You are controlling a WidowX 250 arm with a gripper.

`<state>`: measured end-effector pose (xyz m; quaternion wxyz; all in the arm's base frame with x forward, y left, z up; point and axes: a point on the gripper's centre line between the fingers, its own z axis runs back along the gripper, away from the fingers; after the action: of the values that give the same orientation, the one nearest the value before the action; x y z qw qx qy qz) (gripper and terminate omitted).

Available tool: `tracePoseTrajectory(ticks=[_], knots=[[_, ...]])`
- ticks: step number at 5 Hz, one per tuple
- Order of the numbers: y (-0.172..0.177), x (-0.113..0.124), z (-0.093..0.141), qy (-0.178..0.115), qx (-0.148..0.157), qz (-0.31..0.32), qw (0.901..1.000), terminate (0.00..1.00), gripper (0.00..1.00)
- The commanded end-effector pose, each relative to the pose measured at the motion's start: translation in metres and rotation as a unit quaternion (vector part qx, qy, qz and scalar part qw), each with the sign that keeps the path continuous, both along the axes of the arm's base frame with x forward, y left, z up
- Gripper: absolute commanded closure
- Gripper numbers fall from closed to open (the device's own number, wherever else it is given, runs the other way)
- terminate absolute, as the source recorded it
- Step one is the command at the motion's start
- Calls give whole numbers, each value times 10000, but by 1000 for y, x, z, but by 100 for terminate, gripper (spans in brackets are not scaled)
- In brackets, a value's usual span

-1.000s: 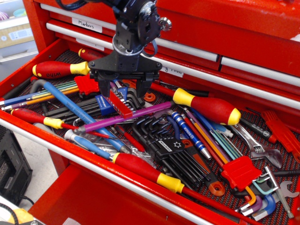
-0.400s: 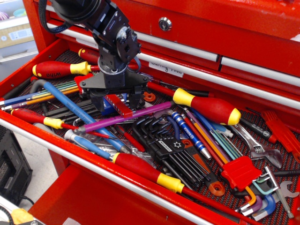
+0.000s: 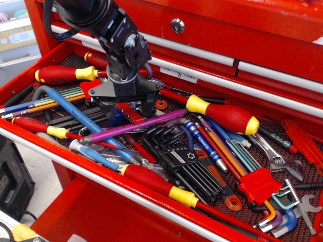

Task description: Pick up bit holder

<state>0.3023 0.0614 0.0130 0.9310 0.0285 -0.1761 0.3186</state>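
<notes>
Lower now, pincer (image 3: 127, 112) straddles bit holder (image 3: 130, 112); screwdriver (image 3: 65, 74) reads "wiha".

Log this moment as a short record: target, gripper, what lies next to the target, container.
target: bit holder, red bar lying in the drawer
gripper: gripper lowered over the bit holder, one finger on each side; contact cannot be told
neighbours: purple tool just in front; blue clip beside it
container: open red drawer crowded with screwdrivers and hex keys
</notes>
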Motion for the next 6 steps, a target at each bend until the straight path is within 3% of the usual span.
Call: tracePoseTrajectory(ticks=[1, 2, 3, 5, 6], knots=[[-6, -1, -6, -143, -89, -156, 9997, 0, 0], [-8, -2, -8, 24, -135, -180, 9997, 0, 100], [-8, -3, 2, -26, 58, -193, 9998, 0, 100], [-26, -10, 89, -259, 1373, -202, 9900, 0, 100], [-36, -12, 139, -131, 1778, -61, 9840, 0, 100]])
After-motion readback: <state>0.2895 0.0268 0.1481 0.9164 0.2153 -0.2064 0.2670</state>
